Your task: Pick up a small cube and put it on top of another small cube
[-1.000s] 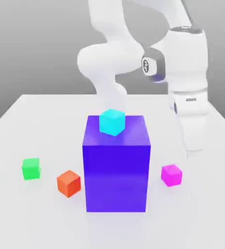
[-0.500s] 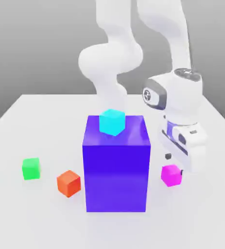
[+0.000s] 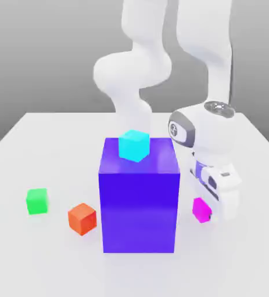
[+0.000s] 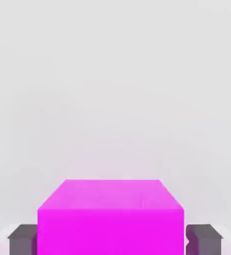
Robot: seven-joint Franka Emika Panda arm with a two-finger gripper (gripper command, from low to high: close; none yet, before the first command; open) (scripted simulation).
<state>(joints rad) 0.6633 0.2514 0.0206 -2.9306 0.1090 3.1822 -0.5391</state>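
White tabletop (image 3: 32, 139) spreads under a plain grey backdrop; no writing is readable anywhere. At its middle stands a big blue-purple block (image 3: 139, 203) with a cyan cube (image 3: 134, 145) on top. Toward the exterior view's right, the gripper (image 3: 209, 210) is open around the magenta cube (image 3: 201, 209), dark fingers (image 4: 22, 238) at both its sides. Well apart, at the exterior view's left, lie the green cube (image 3: 37, 200) and an orange-red cube (image 3: 82, 218).

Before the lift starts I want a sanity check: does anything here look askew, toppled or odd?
Nothing stands out. The gripper is still open around the magenta cube; the green cube sits flat on the table.
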